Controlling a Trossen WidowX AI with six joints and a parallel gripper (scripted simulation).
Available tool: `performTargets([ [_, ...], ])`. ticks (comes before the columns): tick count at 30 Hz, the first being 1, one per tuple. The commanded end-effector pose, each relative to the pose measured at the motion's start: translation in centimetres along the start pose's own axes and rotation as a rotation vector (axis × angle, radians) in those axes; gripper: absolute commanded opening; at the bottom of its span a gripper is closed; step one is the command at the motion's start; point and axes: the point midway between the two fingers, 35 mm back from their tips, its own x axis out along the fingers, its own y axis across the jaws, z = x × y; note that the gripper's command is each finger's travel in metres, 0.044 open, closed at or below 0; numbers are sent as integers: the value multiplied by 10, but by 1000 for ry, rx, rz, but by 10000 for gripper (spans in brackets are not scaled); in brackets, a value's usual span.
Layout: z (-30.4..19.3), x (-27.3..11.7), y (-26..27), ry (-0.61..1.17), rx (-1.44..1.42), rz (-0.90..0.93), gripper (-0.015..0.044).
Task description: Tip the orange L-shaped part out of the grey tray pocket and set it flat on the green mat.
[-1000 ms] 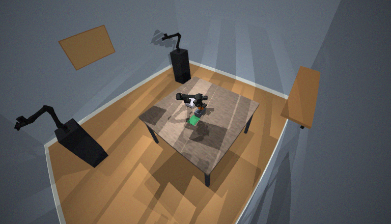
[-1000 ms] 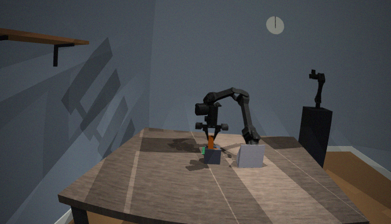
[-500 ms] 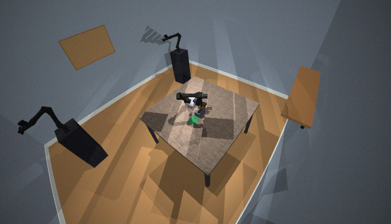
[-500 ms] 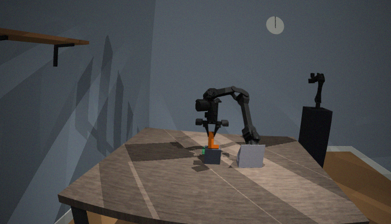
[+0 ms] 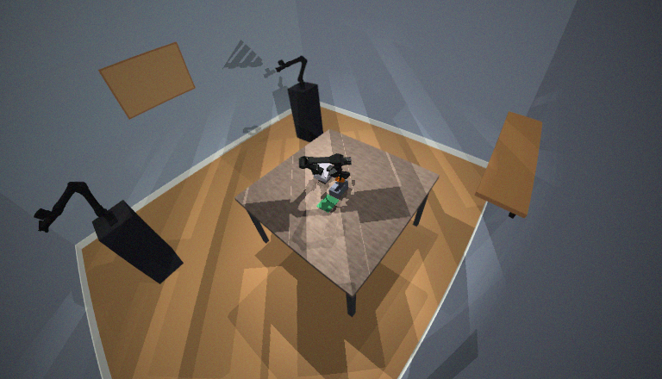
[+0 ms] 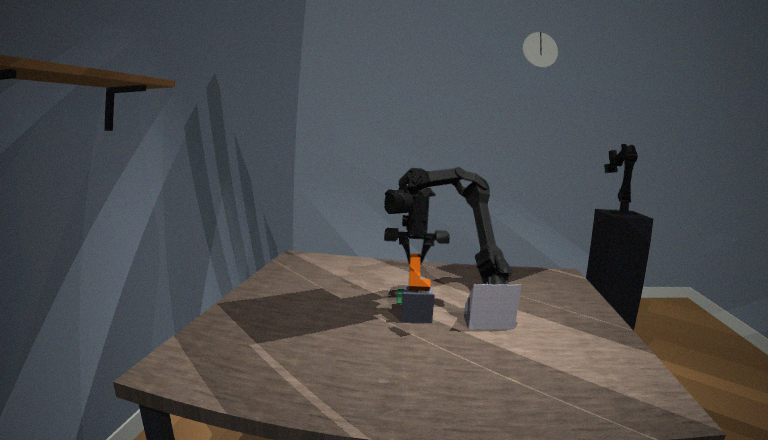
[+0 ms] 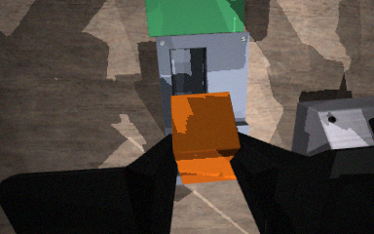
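above the grey tray [image 7: 229,58], end effector [image 7: 206,163] pinching the orange part [image 7: 205,134], green mat [image 7: 195,17] beyond
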Motion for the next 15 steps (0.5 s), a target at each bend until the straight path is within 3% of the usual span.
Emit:
performTargets([
  [1,2,-3,1,8,9,0,0],
  [15,75,1,-7,5,8,0,0],
])
